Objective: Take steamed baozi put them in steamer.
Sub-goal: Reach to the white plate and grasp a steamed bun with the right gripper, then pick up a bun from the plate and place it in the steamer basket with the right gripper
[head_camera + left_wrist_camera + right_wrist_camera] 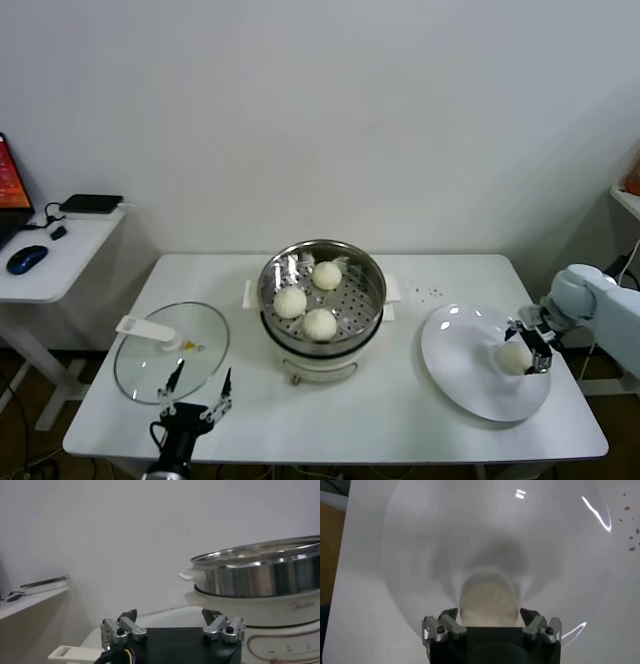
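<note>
Three smooth, cream-white, round dough baozi (310,298) already lie on the perforated steel tray inside the round shiny steel steamer (322,262) at the centre of the head view, two towards its lower left and one nearer the upper middle, apart from one another. The fourth smooth cream-white baozi (514,357) is still on the wide, glossy white round plate (465,360) at the lower right of the frame, so by my reckoning the task is three parts done with one bun left to carry across. The right claw (528,345) is down at that bun with its dark fingers spread wide on either side of it; the right wrist view shows the pale bun (489,605) sitting between the open fingertips, and I cannot tell whether they touch it, so I judge it is not yet gripped. The steamer's polished wall stands on a cream-white electric base (250,607), matte beside the mirror-bright steel. To the lower left of the frame lies a round clear glass lid (170,352) with a white handle, flat on the white, smooth counter (400,420). The left claw (195,400) waits at the bottom left edge, just below the lid, its fingers spread and holding nothing.
</note>
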Robot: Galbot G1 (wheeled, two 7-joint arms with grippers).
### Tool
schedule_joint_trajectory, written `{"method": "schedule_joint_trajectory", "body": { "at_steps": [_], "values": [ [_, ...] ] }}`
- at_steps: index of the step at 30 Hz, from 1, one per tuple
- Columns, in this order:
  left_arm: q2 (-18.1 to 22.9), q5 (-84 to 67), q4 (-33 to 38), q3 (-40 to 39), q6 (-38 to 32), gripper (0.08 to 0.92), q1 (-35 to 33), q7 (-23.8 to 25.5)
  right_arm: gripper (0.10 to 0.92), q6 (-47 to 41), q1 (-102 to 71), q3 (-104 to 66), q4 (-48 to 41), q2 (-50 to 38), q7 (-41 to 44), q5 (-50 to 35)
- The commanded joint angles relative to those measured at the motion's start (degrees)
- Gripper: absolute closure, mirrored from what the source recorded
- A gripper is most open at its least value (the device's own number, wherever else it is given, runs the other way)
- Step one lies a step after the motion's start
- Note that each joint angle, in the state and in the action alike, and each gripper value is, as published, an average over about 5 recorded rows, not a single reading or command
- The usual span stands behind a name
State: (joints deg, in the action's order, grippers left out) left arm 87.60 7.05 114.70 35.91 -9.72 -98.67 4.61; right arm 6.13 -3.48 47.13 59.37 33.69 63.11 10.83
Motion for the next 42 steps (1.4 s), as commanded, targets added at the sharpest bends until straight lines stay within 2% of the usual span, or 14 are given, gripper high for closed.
{"method": "schedule_joint_trajectory", "body": {
  "at_steps": [1,6,13,17,22,29,37,42],
  "values": [
    [0.0,0.0,-0.2,-0.1,0.1,0.177,0.1,0.0,0.203,-0.1,-0.7,-0.8,-0.6,0.7,0.2,0.7],
    [0.0,0.0,-0.3,-0.1,0.1,0.177,0.1,0.0,0.214,-0.1,-0.6,-1.0,-0.7,0.7,0.5,0.9],
    [0.0,-0.1,-0.3,0.1,-0.1,0.177,0.0,-0.1,0.277,-0.5,-0.2,-0.9,-0.4,0.5,0.8,0.4],
    [0.0,-0.2,-0.3,0.2,-0.3,0.177,-0.2,-0.1,0.292,-1.6,0.8,0.1,0.3,0.1,1.0,-2.2],
    [0.1,-0.3,-0.2,0.3,-0.4,0.177,-0.3,-0.1,0.299,-6.7,7.4,6.6,2.1,-0.4,1.3,-11.9],
    [0.2,-1.2,1.3,0.7,-0.2,0.177,0.0,-0.1,0.311,-13.2,26.0,23.4,4.5,1.6,1.1,-28.2],
    [0.4,-1.8,2.3,0.5,-0.8,0.177,-0.6,0.0,0.313,-16.0,46.3,39.8,4.0,10.8,1.1,-43.4],
    [0.2,-1.8,2.5,0.2,-1.2,0.177,-1.0,0.0,0.313,-16.5,53.0,46.1,3.7,17.3,1.4,-50.0]
  ]
}}
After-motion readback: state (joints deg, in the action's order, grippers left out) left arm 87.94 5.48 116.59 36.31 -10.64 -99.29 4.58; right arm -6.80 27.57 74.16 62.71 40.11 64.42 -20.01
